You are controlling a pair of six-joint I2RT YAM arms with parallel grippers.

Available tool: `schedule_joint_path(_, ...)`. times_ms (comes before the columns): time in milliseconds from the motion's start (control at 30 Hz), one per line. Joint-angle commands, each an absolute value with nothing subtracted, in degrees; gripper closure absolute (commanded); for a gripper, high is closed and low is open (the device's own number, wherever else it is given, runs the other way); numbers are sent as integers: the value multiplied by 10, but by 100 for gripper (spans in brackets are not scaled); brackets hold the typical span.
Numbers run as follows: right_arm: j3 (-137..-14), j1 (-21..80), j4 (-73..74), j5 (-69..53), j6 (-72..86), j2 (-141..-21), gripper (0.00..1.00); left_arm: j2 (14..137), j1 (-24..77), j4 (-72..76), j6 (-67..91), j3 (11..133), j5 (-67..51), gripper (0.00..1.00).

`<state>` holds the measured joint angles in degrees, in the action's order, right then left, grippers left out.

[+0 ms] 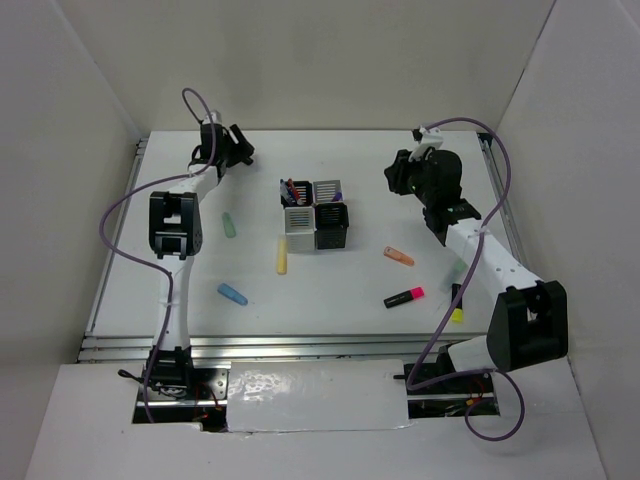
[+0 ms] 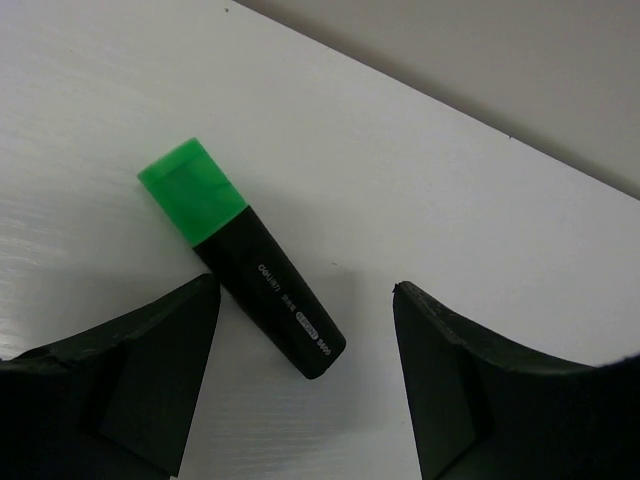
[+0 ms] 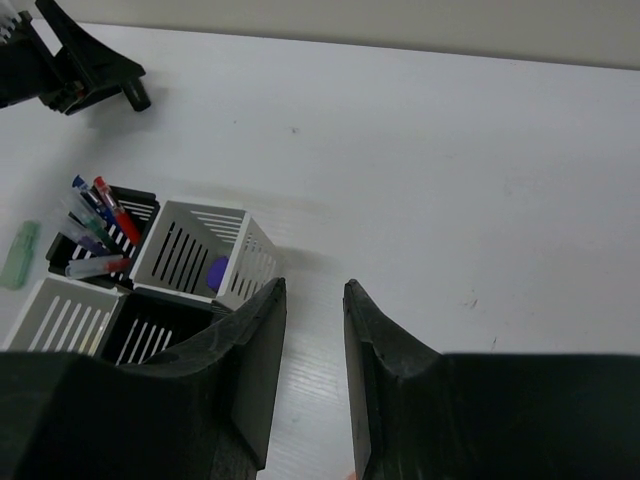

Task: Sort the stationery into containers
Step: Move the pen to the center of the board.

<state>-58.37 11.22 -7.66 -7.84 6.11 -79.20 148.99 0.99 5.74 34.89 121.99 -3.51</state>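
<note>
While the left hand [image 2: 305, 290] gapes wide, a green-capped highlighter [image 2: 255, 265] lies flat between its fingers [image 2: 130, 380]; the right hand [image 3: 315, 290], narrow and empty, hovers right of the pen cups [image 3: 190, 250].

White table [image 1: 340, 310], plain white walls [image 1: 330, 60] on three sides, metal rails [image 1: 300, 347] along near edge.

Pens [image 3: 112, 212] stand in 1 black cup [image 3: 140, 201]
</note>
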Motion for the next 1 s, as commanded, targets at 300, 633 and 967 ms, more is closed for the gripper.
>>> schedule_joint_path(300, -589, 106, -79, -95, 66, -787, 66, 1492, 19, -21, 266, 1281, 84, 21)
schedule_joint_path(633, -582, 105, -80, -98, 66, -788, 66, 1479, 58, -43, 182, 1280, 109, 19)
schedule_joint_path(967, -565, 98, -83, -101, 63, -777, 66, 1519, 86, -64, 163, 1337, 175, 21)
